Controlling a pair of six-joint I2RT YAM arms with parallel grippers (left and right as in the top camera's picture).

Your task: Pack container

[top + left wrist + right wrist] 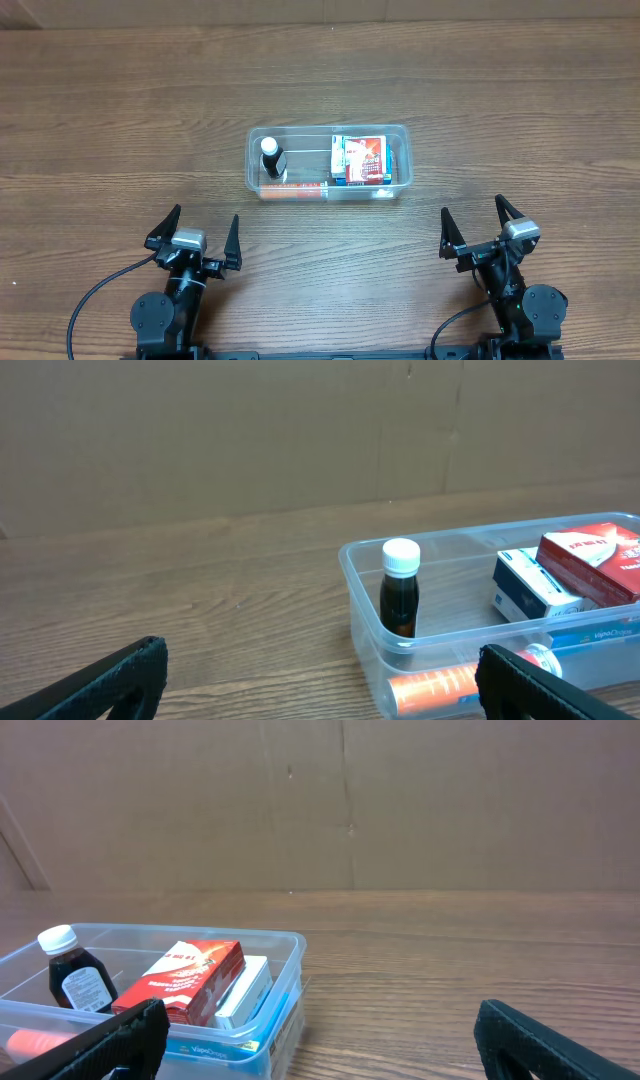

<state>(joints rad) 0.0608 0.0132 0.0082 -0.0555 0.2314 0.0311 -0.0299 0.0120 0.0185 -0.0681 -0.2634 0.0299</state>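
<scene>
The clear plastic container (400,132) sits mid-table. Inside stand a dark bottle with a white cap (272,158), a red box (367,158) on a white and blue box (340,152), and an orange tube (295,188) along the near wall. In the left wrist view the container (362,600) holds the bottle (400,600), boxes (585,560) and tube (440,685). The right wrist view shows the container (285,975), bottle (72,975) and red box (185,980). My left gripper (196,240) and right gripper (483,228) are open and empty, near the front edge, apart from the container.
The wooden table (120,120) spreads around the container. A brown cardboard wall (250,430) stands behind the table's far edge. A black cable (95,295) runs from the left arm's base.
</scene>
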